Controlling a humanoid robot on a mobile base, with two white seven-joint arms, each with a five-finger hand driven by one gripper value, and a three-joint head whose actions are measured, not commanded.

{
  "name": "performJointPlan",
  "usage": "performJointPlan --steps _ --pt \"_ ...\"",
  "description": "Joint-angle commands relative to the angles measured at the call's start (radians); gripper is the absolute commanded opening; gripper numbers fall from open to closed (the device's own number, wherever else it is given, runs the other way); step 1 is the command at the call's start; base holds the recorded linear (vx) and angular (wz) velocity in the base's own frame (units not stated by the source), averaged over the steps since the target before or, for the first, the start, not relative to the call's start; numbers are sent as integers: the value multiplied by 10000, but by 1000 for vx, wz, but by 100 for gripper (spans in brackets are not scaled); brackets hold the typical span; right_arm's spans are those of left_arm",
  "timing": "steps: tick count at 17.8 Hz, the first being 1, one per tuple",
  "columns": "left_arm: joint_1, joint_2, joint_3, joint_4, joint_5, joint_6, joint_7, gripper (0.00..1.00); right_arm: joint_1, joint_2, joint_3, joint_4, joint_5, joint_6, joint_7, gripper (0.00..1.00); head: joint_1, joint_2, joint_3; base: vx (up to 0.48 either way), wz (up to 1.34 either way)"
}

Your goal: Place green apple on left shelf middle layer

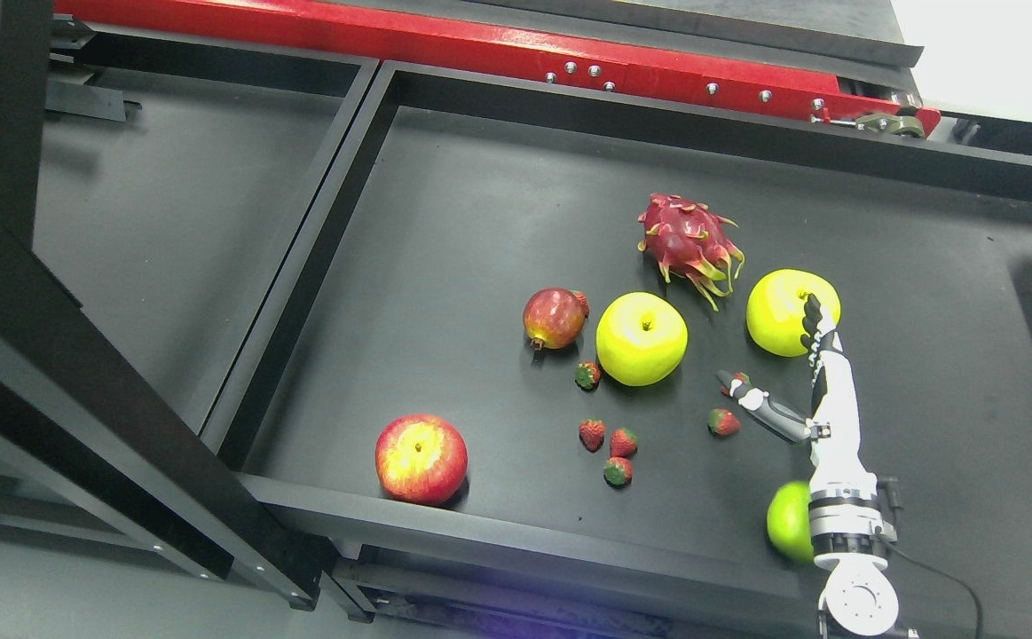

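Observation:
A green apple (786, 522) lies near the front edge of the right shelf tray (498, 204), half hidden behind my right wrist. My right hand (773, 351) reaches up from the lower right, fingers (813, 324) stretched straight and thumb spread left, holding nothing. Its fingertips overlap the right one of two yellow-green apples (777, 311); whether they touch it I cannot tell. The other yellow-green apple (642, 338) sits further left. The left shelf section (169, 222) is a dark surface beyond a black divider (320, 231).
On the tray lie a dragon fruit (689, 241), a pomegranate (554, 317), a red apple (421, 458) and several strawberries (609, 444). A black post (81, 382) crosses the lower left. A red beam (480, 44) runs along the back.

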Motion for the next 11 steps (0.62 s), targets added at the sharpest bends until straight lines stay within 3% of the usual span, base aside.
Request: performJointPlan --steps 1,11 --pt "-14 175 0 0 0 37 1 100 -9 -175 79 22 -36 3 -51 100 0 0 0 0 0" --pt "-14 175 0 0 0 37 1 100 -9 -175 79 -55 -51 3 -66 100 0 0 0 0 0"
